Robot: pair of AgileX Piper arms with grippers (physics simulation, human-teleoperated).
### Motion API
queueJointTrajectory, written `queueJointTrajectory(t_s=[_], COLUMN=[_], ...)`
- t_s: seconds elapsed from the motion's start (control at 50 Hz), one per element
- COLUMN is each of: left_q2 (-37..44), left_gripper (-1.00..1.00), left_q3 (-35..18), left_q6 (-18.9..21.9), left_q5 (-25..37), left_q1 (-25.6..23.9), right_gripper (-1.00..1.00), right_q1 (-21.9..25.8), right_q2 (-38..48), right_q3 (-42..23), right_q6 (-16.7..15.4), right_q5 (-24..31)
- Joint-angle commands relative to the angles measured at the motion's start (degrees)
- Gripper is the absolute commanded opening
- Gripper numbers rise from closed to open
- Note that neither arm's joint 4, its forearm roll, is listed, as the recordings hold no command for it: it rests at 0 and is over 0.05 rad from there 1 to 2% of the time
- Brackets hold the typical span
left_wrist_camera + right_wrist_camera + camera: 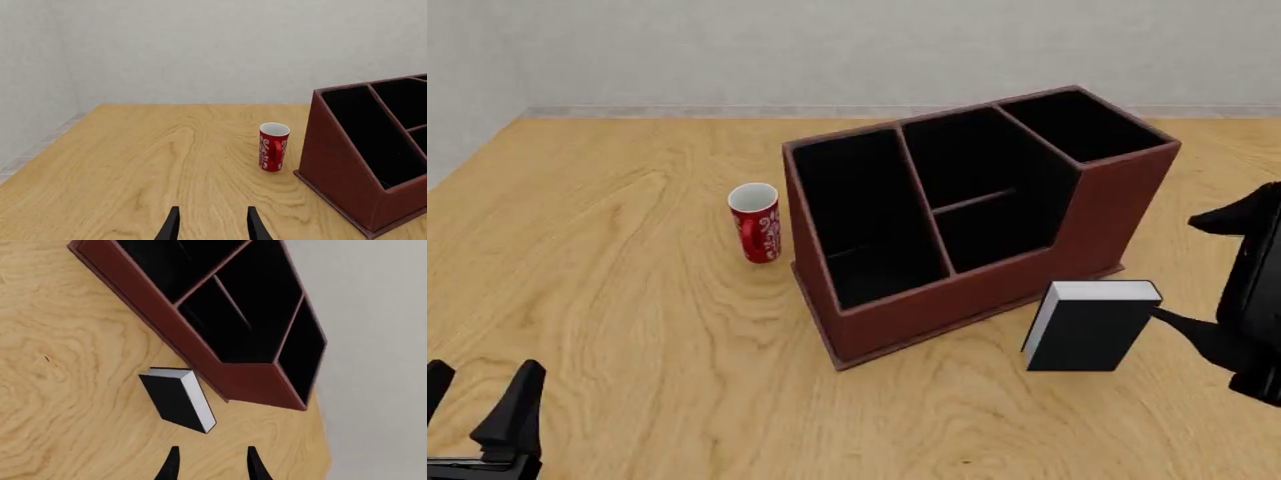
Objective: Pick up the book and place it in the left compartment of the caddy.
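The book point(1090, 326) stands upright on the desk point(627, 300), just beside the caddy point(988, 290). It looks stiff and fairly heavy; pinch across its covers. Both grippers' jaws are spread, empty.

Book point(1088, 335) stands before the caddy point(988, 290) (right end); mug point(755, 222) left of it.

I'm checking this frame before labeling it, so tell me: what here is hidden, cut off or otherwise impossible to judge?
- Front view: the right gripper is cut off by the picture's edge; whether it touches the book is unclear.
- Front view: the left gripper is cropped at the corner.
- All views: the caddy walls hide the floor of its left compartment.
- Mug: its pattern is too small to read.
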Motion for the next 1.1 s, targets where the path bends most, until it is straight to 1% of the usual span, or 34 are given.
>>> queueJointTrajectory(t_s=[0.02, 0.1, 0.14, 0.28, 0.52, 0.64, 0.88, 1.1], left_q2=[0.0, 0.0, 0.0, 0.0, 0.0, 0.0, 0.0, 0.0], left_gripper=[1.0, 1.0, 1.0, 1.0, 1.0, 1.0, 1.0, 1.0], left_q3=[0.0, 0.0, 0.0, 0.0, 0.0, 0.0, 0.0, 0.0], left_q6=[0.0, 0.0, 0.0, 0.0, 0.0, 0.0, 0.0, 0.0], left_q5=[0.0, 0.0, 0.0, 0.0, 0.0, 0.0, 0.0, 0.0], left_q1=[0.0, 0.0, 0.0, 0.0, 0.0, 0.0, 0.0, 0.0], right_gripper=[1.0, 1.0, 1.0, 1.0, 1.0, 1.0, 1.0, 1.0], right_q1=[-0.2, 0.3, 0.9, 0.1, 0.5, -0.6, -0.9, -2.8], right_q2=[9.3, 10.6, 10.8, 12.1, 15.2, 16.2, 18.8, 21.5], right_q3=[-1.0, -1.0, -0.6, 0.3, 0.4, 1.4, 1.6, 1.6], right_q6=[-4.7, -4.6, -4.5, -5.9, -6.4, -7.6, -8.5, -10.7], right_q5=[-2.8, -3.3, -2.6, -3.2, -4.5, -5.5, -6.5, -7.6])
